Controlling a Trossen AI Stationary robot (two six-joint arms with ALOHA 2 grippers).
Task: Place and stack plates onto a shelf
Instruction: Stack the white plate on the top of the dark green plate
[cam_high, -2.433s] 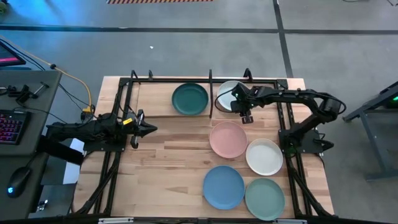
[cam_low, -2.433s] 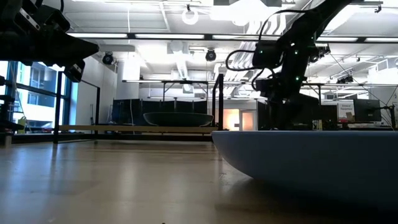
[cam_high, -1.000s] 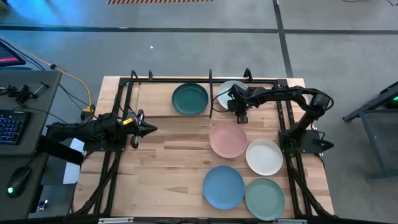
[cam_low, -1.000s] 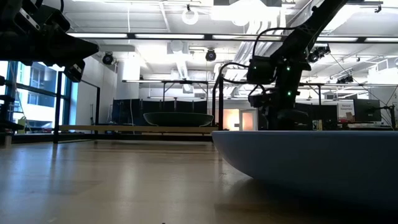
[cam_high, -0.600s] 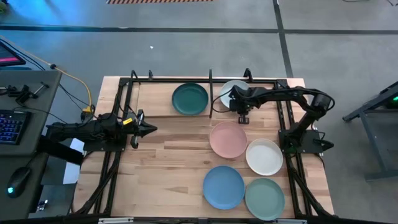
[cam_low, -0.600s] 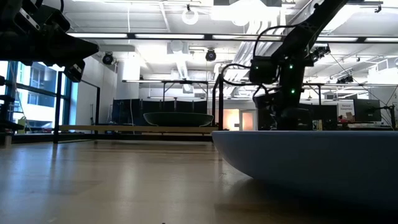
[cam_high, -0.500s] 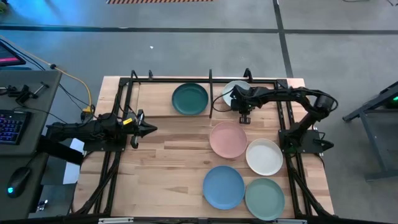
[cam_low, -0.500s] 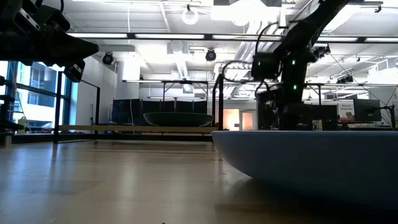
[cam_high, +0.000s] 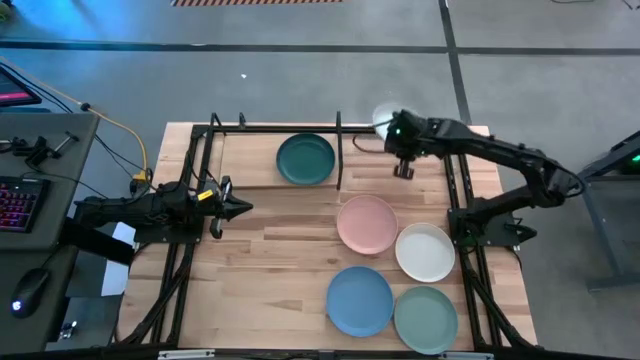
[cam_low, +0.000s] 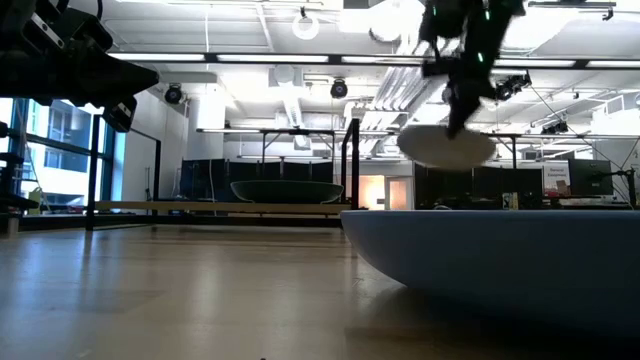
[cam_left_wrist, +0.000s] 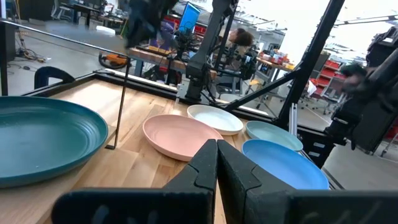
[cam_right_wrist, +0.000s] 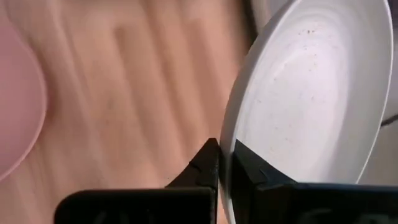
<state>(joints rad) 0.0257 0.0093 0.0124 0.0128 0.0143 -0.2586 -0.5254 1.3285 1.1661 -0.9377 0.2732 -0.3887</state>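
Step in hand: the white plate (cam_low: 446, 146) is being carried in the air by the right gripper (cam_high: 402, 168), above the far right part of the shelf (cam_high: 250, 172); judged as the transport phase of a stacking move.
Right gripper: closed on the rim of the white plate, as the right wrist view shows (cam_right_wrist: 311, 106); the plate hangs tilted from the fingers, clear of the board below.
Carried white plate, place: held in the gripper, its body extending beyond the fingertips toward the far edge of the table; nothing is touched by it.
Dark green plate (cam_high: 306, 159): resting on the shelf board, off to the left-arm side of the right gripper, beyond a thin upright black post; well apart from the carried plate.
Other plates: pink plate (cam_high: 366, 224), a second white plate (cam_high: 425, 252), blue plate (cam_high: 359, 301) and sage green plate (cam_high: 426, 320) lie on the table on the near side of the gripper, not yet shelved.
Left gripper (cam_high: 240, 208): waiting over the table's left part, fingers pressed together with nothing between them (cam_left_wrist: 216, 163).
Next move, judged: the carried plate would need to be levelled, taken over the dark green plate past the post, lowered until seated, and only then released.
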